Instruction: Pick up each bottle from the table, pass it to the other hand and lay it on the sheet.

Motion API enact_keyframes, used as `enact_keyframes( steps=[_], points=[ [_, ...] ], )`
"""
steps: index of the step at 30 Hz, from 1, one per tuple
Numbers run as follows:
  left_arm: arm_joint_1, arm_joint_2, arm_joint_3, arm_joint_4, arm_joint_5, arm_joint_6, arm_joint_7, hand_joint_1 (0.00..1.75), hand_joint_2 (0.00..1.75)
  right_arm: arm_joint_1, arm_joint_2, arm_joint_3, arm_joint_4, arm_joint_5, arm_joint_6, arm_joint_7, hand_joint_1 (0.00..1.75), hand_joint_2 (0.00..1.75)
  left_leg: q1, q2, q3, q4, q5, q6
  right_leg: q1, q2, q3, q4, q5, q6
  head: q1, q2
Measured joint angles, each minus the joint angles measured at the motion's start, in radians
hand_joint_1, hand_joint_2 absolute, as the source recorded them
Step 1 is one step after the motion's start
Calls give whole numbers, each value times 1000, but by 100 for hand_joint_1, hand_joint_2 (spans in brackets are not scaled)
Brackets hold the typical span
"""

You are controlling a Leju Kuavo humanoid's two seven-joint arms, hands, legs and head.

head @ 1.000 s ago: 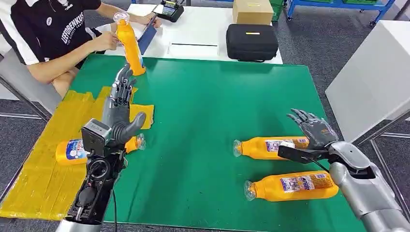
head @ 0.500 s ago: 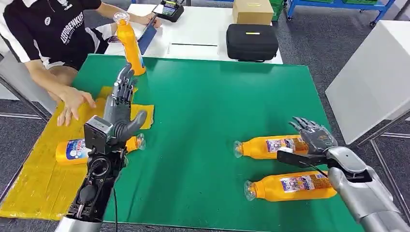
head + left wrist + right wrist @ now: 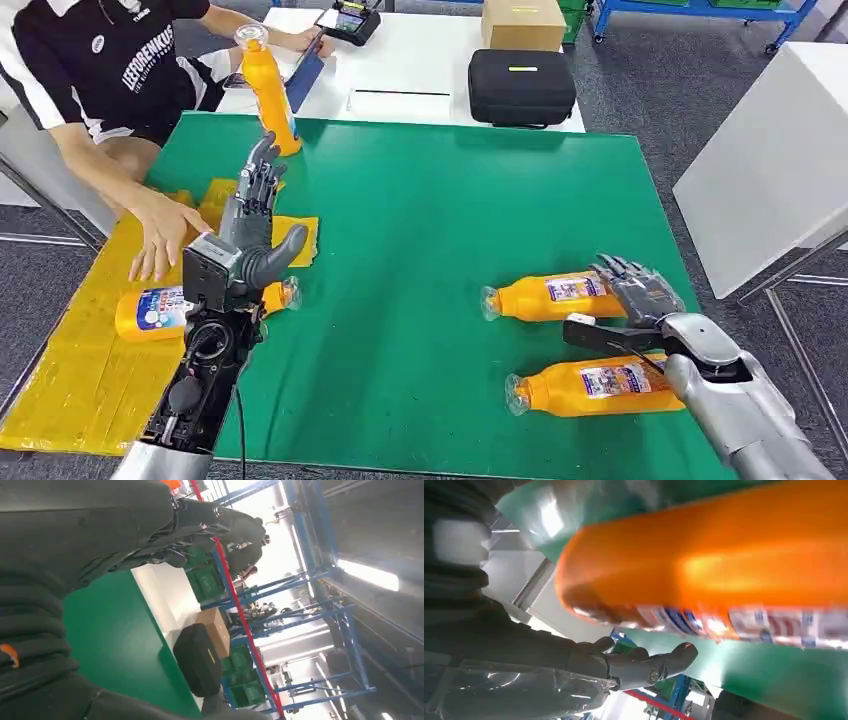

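Head view shows my right hand (image 3: 640, 292) with fingers spread, draped over the base end of the far lying bottle (image 3: 553, 298); I cannot tell whether it grips yet, though in the right wrist view the fingers (image 3: 644, 665) are apart beside the orange body. My left hand (image 3: 252, 215) is raised over the green table (image 3: 430, 200), fingers straight and apart, holding nothing.

Taking the far lying bottle as my landmark: a second lying bottle (image 3: 595, 388) sits just nearer to me, close to the table's near edge. Well to its left a third bottle (image 3: 160, 308) lies on the yellow sheet (image 3: 80, 370), partly behind my left forearm. An upright bottle (image 3: 268, 90) stands far off to its upper left, by the table's far edge. Between landmark and sheet the green top lies open. The table's right edge runs close beside my right hand.

Compared with half a second ago, my right hand has dropped lower onto the bottle, and the person's hand (image 3: 165, 235) has moved further over the sheet, nearer the third bottle.
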Motion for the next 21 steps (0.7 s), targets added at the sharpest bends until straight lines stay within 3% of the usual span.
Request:
enact_keyframes(
  steps=[21],
  points=[
    [-11,-3,-2,40,-10,21,5,0,175,-90,146,11,221,91,-72,55,0,175,0,5,3,0,0,0,1,3,1,0,0,0,0,0]
  ],
)
